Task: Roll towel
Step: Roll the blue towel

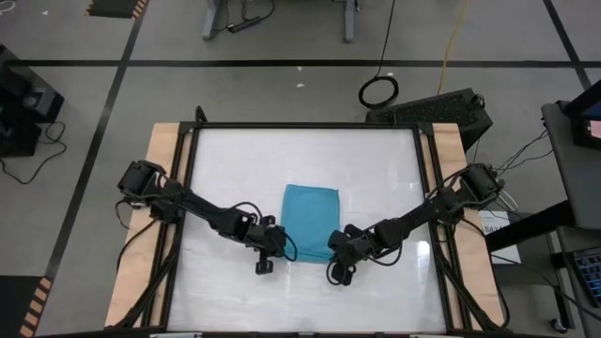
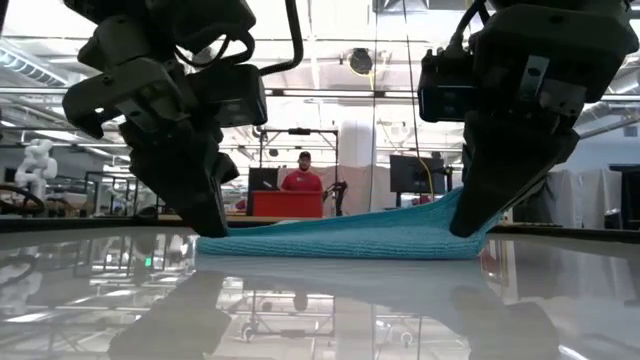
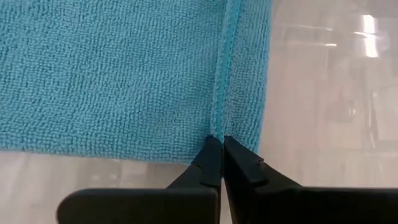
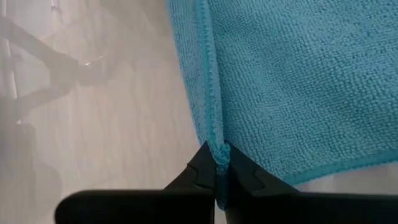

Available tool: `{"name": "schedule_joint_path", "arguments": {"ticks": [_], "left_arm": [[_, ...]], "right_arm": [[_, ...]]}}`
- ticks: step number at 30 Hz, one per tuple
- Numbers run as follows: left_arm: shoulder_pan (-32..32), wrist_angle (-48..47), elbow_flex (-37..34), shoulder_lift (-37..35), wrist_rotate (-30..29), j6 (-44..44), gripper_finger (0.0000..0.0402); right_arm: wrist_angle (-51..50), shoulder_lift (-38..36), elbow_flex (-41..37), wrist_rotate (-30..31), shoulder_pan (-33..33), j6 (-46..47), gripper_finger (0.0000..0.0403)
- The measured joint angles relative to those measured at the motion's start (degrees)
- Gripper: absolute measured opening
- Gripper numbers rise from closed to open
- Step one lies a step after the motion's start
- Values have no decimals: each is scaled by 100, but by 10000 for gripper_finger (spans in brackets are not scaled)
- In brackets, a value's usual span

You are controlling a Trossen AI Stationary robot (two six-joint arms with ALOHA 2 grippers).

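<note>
High view: towel (image 1: pixel 310 222) mid desk (image 1: pixel 225 160), left gripper (image 1: pixel 273 246) and right gripper (image 1: pixel 340 252) at its near corners. Low view: right corner lifted off the desk. Wrist views: left jaws clenched at the hem, right jaws grasping the towel's edge.

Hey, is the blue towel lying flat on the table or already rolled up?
Flat, not rolled. The towel lies spread as a rectangle on the table; only its near corners are pinched, the right one lifted slightly.
</note>
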Motion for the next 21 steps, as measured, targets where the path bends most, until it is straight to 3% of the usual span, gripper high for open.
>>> {"name": "schedule_joint_path", "arguments": {"ticks": [5,11,16,21], "left_arm": [[3,-23,1,13,-1,2,12],[3,-48,-1,13,-3,17,13],[3,-63,-1,13,-5,17,14],[51,-66,-1,13,17,24,15]], "right_arm": [[-166,2,-1,-46,3,-39,27],[-239,-24,-4,-4,71,-737,103],[-875,-255,-4,698,339,-1094,150],[-1177,-411,-4,1719,809,-1837,159]]}}
